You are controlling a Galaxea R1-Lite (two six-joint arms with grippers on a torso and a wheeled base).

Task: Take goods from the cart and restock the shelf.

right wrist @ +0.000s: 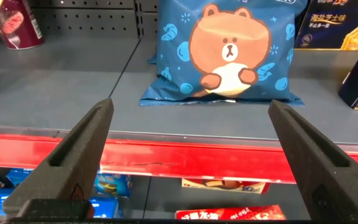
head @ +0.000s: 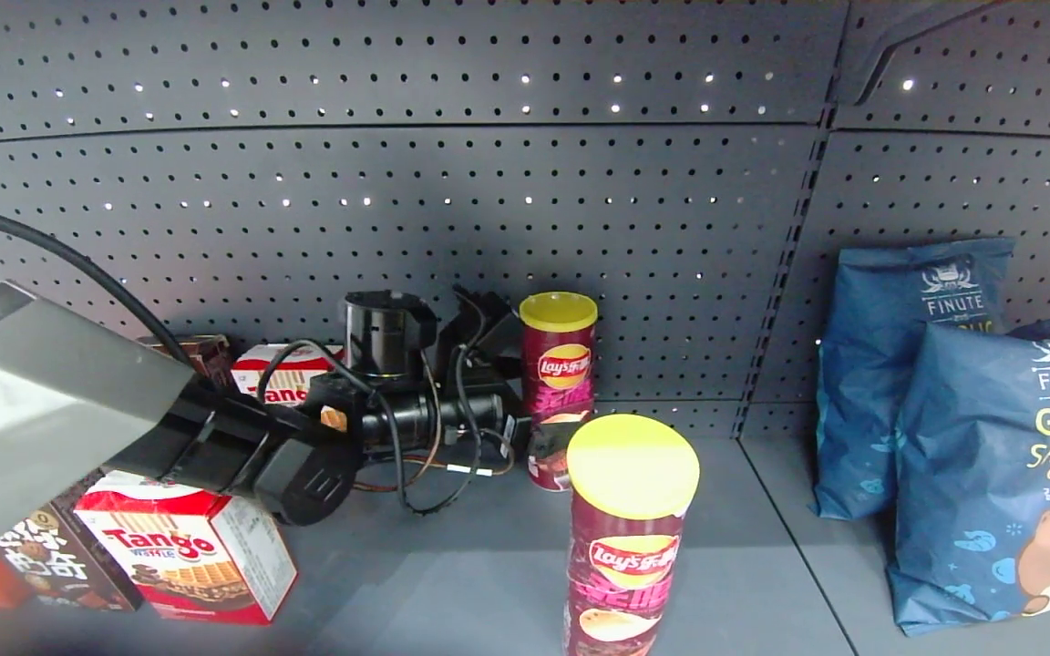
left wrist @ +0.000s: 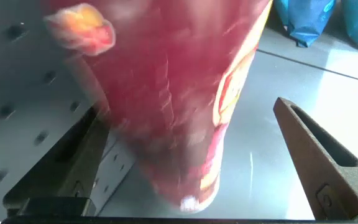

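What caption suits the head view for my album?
Left gripper open around the rear chip can on a store shelf, a second can in front.

The chip can [head: 632, 565] looks glossy, its lid [head: 633, 466] smooth plastic, the shelf [head: 470, 565] matt painted metal.

Shelf: grey metal shelf [head: 452, 565] with a perforated back panel.
Left: red-and-white cardboard wafer box [head: 188, 556].
Middle: two upright maroon chip cans with yellow lids, front can [head: 632, 538] and rear can [head: 559, 364].
Right: blue snack bags [head: 999, 474].

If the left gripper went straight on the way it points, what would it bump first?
Most likely the back chip can, standing between the left gripper's open fingers.
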